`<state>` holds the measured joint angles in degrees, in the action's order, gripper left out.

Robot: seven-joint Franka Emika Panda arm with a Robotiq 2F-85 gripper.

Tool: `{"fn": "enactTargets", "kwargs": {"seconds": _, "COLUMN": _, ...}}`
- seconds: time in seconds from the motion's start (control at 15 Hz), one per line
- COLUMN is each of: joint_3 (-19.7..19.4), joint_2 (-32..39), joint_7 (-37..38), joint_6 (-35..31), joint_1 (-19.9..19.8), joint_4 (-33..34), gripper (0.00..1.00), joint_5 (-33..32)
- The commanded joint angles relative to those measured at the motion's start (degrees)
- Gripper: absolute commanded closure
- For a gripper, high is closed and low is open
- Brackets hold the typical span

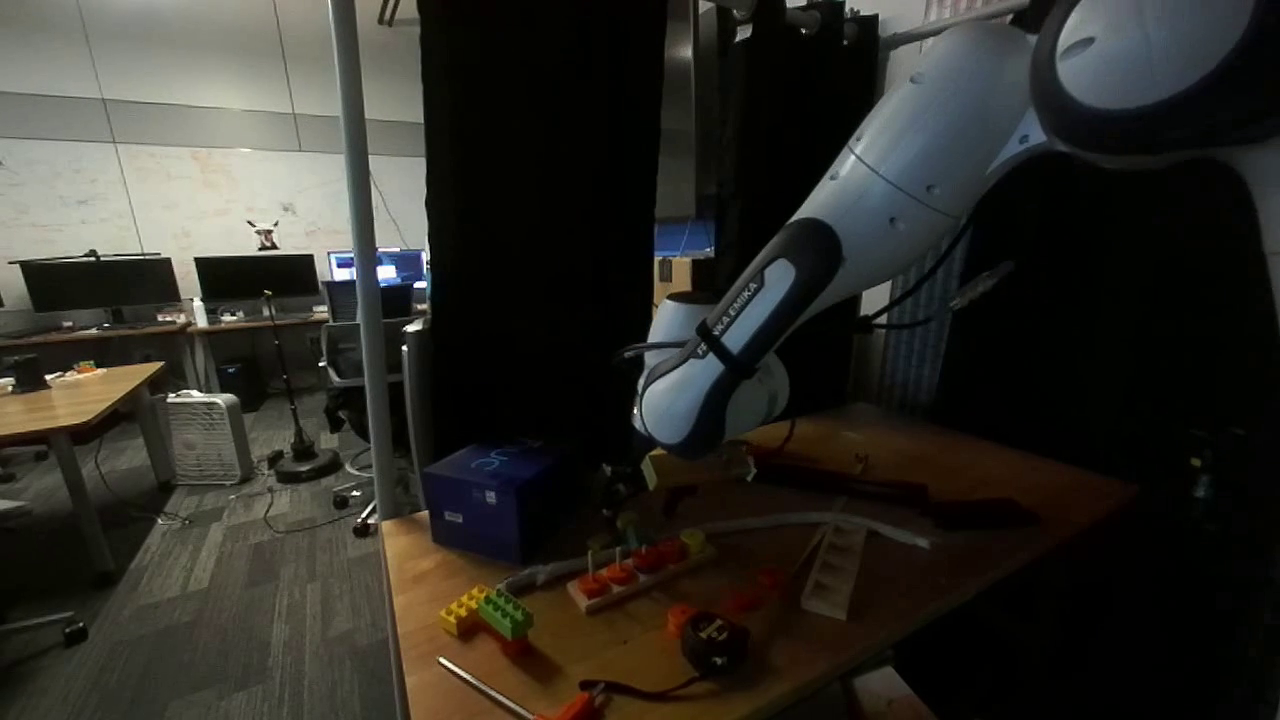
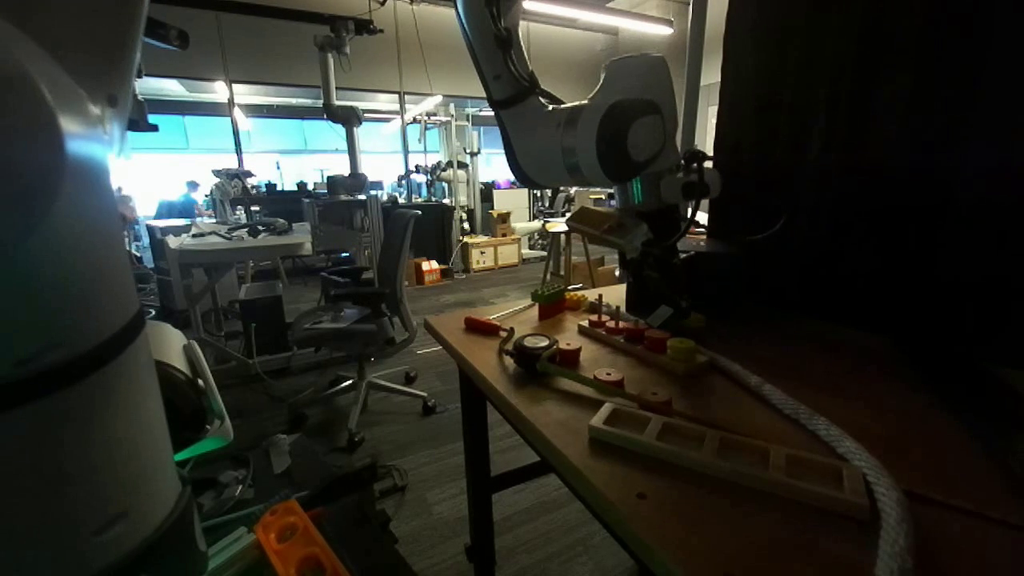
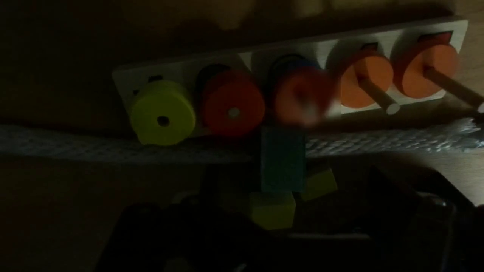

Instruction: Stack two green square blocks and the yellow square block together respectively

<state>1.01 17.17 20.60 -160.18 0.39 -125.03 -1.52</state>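
In the wrist view, the gripper (image 3: 297, 181) has its fingers wide apart; between them shows a teal-green block (image 3: 283, 158), long axis 12 to 6 o'clock, with 2 yellowish blocks (image 3: 273, 213) at its 4 and 6 o'clock. Toward 12, a peg board (image 3: 328, 49) bears yellow and red-orange discs (image 3: 162, 104). In an exterior view, a 4-compartment tray (image 2: 704, 466) points toward half past 3.

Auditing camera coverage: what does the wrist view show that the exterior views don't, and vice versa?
Wrist view only: dark marks on the pale wooden pegboard; two dim yellow-green square blocks, distinct only here.
Both exterior views, not wrist: black round tape measure, pale wooden compartment tray, green-yellow-red plastic brick toy.
Shared: that pegboard, red-orange round discs, yellow round disc, white braided rope.
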Motion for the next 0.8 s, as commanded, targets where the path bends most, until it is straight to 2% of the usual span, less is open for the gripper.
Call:
{"fn": "enactTargets", "kwargs": {"seconds": 0.0, "joint_3": -2.14, "joint_2": 5.03, "joint_7": -0.08, "joint_6": -0.08, "joint_1": 1.65, "joint_4": 5.68, "gripper": 0.0, "joint_5": 1.88}}
{"fn": "enactTargets", "kwargs": {"seconds": 0.33, "joint_3": -3.1, "joint_2": 8.02, "joint_7": -0.11, "joint_6": 1.01, "joint_1": 2.0, "joint_4": 8.86, "gripper": 0.0, "joint_5": 2.85}}
{"fn": "enactTargets", "kwargs": {"seconds": 0.73, "joint_3": -3.8, "joint_2": 6.44, "joint_7": 0.51, "joint_6": 2.74, "joint_1": 3.31, "joint_4": 8.23, "gripper": 0.0, "joint_5": 2.36}}
